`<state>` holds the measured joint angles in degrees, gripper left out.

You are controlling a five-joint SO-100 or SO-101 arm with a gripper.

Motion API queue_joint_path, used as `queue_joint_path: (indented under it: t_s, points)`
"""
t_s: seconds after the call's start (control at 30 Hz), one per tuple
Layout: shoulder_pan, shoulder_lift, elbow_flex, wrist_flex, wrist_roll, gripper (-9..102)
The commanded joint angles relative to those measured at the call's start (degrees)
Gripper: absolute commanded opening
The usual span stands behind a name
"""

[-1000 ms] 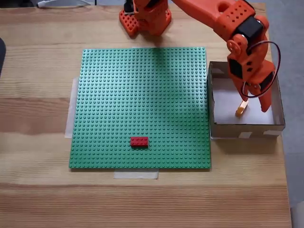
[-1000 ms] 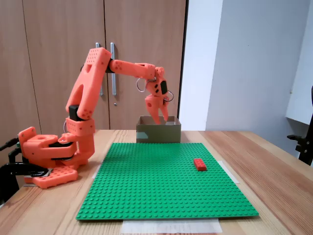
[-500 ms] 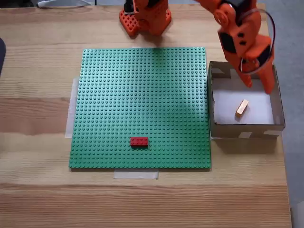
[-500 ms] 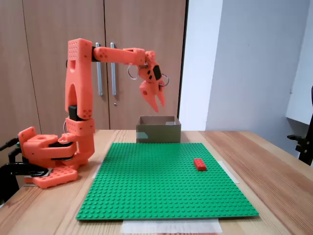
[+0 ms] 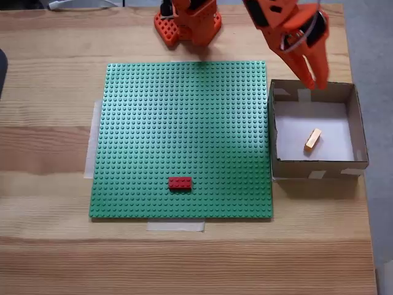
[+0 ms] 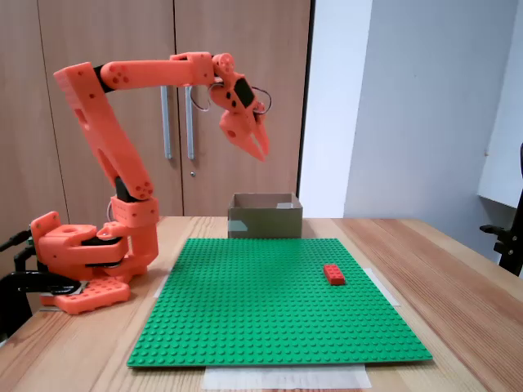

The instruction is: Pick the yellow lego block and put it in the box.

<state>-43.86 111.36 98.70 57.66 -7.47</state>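
**Inspector A:** Position of the yellow lego block (image 5: 313, 139)?

**Inspector B:** Lying loose on the white bottom of the box (image 5: 274, 132), right of centre in the fixed view from above, set at a slant. It is well clear of the fingers (image 5: 310, 77), which hang over the box's far wall. Nothing touches it.

**Inspector A:** Condition of the fingers?

**Inspector B:** Slightly apart at the tips, nothing between them. In the fixed view from the side they (image 6: 261, 149) point downward, high above the box (image 6: 263, 218), with open air between.

**Inspector A:** Anything else on the worktop (image 5: 49, 246)?

**Inspector B:** A green studded baseplate (image 5: 181, 129) lies flat, its edges held by pale tape. The box stands just beside its right edge in the fixed view from above. A red lego brick (image 5: 180, 182) sits on the baseplate near the near edge, well apart from the fingers and from the box. The arm's orange base (image 6: 78, 261) stands at the worktop's far side.
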Motion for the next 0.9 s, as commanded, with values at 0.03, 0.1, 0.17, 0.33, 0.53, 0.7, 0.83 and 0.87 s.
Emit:
queue_joint_path:
  t_s: [0.03, 0.1, 0.17, 0.33, 0.53, 0.7, 0.83, 0.87]
  points:
    - [2.64, 7.38, 2.72, -0.62, 2.29, -1]
    - [5.19, 9.76, 5.19, -2.37, 2.29, -1]
    - [8.35, 11.95, 7.21, -4.75, 2.37, -1]
    - [17.58, 14.85, 8.88, -9.67, 3.69, -1]
    - [25.05, 19.42, 9.49, -15.64, 6.33, -1]
    - [28.48, 24.79, 14.77, -21.45, 4.83, -1]
    - [30.76, 31.2, 21.8, -24.7, 3.52, -1]
    - [31.11, 32.7, 23.2, -24.87, 3.25, -1]
